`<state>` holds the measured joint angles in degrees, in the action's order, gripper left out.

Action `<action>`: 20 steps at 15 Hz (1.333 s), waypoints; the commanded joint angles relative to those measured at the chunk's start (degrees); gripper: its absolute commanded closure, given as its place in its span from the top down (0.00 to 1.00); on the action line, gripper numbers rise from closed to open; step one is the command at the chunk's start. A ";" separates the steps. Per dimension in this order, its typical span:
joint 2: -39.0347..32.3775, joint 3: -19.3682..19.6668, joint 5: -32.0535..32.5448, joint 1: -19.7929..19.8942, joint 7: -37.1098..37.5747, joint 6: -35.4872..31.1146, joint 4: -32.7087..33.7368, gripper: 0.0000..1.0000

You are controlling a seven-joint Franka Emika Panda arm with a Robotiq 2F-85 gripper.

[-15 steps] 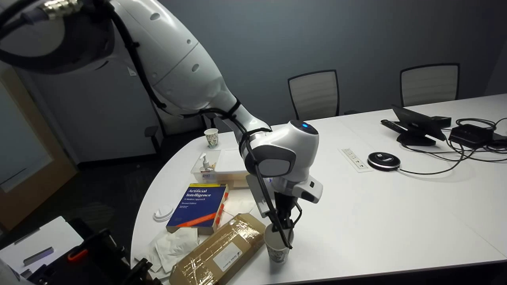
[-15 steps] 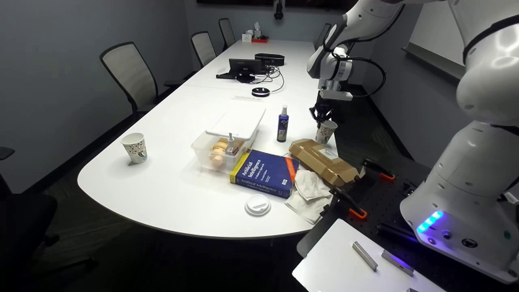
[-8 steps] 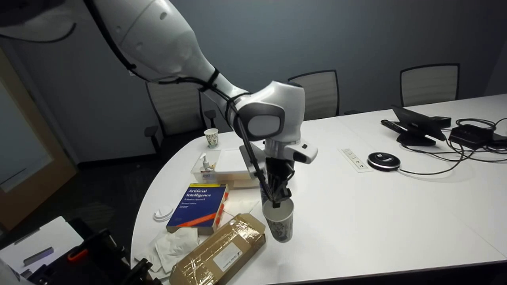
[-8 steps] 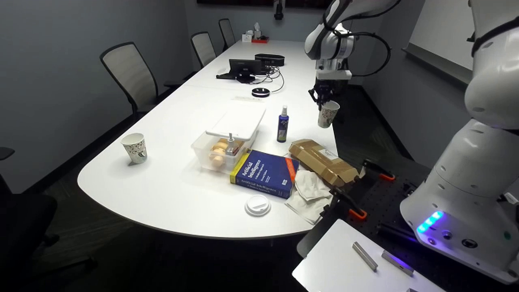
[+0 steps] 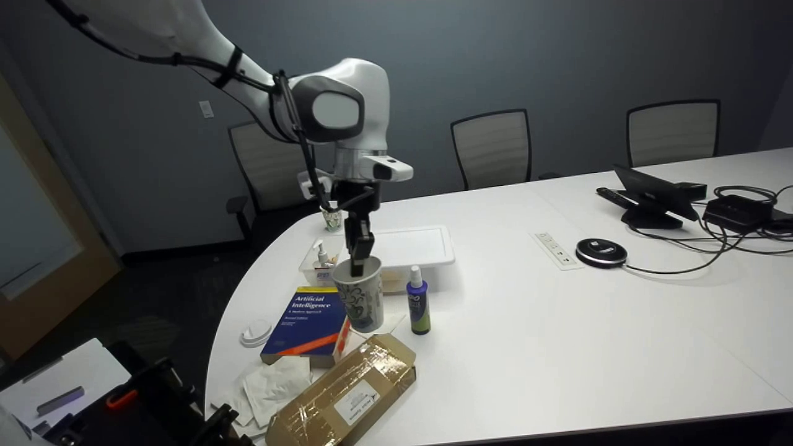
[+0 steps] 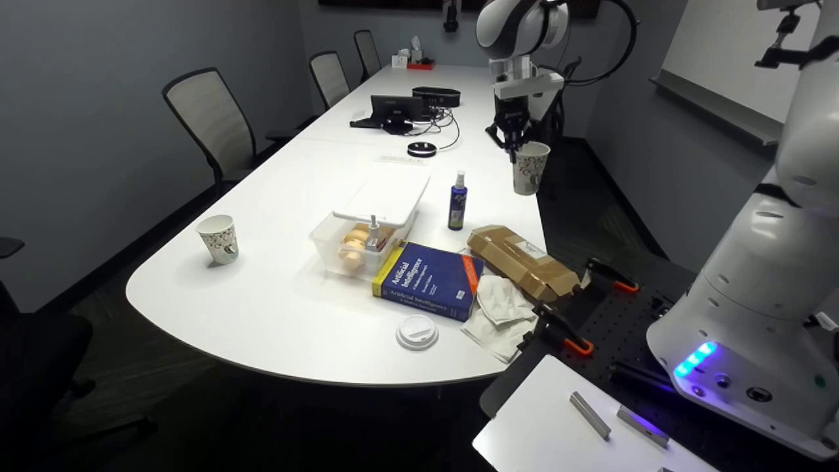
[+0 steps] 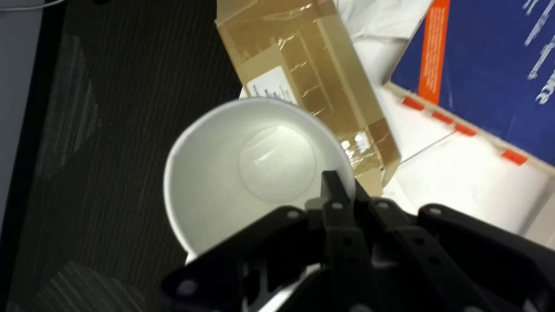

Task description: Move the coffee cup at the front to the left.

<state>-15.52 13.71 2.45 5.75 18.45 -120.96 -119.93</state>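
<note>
The coffee cup (image 5: 364, 303), a patterned off-white paper cup, hangs in the air roughly upright with a slight tilt. It also shows in an exterior view (image 6: 531, 172). My gripper (image 5: 357, 267) is shut on one side of its rim. In the wrist view the gripper (image 7: 346, 185) has one finger inside the cup (image 7: 217, 182) and one outside, with the wall pinched between. The cup's bottom is clear of the table (image 5: 557, 347). In the wrist view the cup covers part of the cardboard box.
A cardboard box (image 5: 347, 396), a blue book (image 5: 310, 322) and a blue spray bottle (image 5: 419, 306) stand below and around the cup. A clear bin with a white lid (image 6: 387, 196) is behind. A similar paper cup (image 6: 219, 241) stands apart. A plastic lid (image 6: 417, 331) and napkins (image 6: 501, 301) lie near.
My gripper has lifted the cup off the table beside the box. In one exterior view it has moved up and left, uncovering the spray bottle; the other objects have not moved.
</note>
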 commanded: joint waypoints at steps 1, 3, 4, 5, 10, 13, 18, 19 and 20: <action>6.29 -4.48 1.03 -3.50 2.08 0.92 -6.79 0.01; 6.48 -7.57 0.36 -5.32 1.81 -0.89 -8.57 0.01; 6.53 -9.05 -0.06 -6.18 1.71 -1.17 -9.21 0.01; 6.04 -10.51 -0.43 -7.15 1.70 -1.77 -9.71 0.01; 3.64 -16.58 -1.82 -11.56 0.32 -6.59 -11.16 0.01; 1.54 -19.44 -1.01 -14.18 -1.29 -11.42 -11.25 0.01; -3.04 -22.71 -1.15 -16.99 -7.10 -21.49 -11.05 0.01; -4.38 -22.96 -0.77 -17.30 -8.27 -23.50 -10.79 0.01; -6.03 -23.11 -0.41 -17.66 -9.57 -25.64 -10.40 0.01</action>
<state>-18.50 -8.88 1.54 -11.16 12.72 -141.33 -130.45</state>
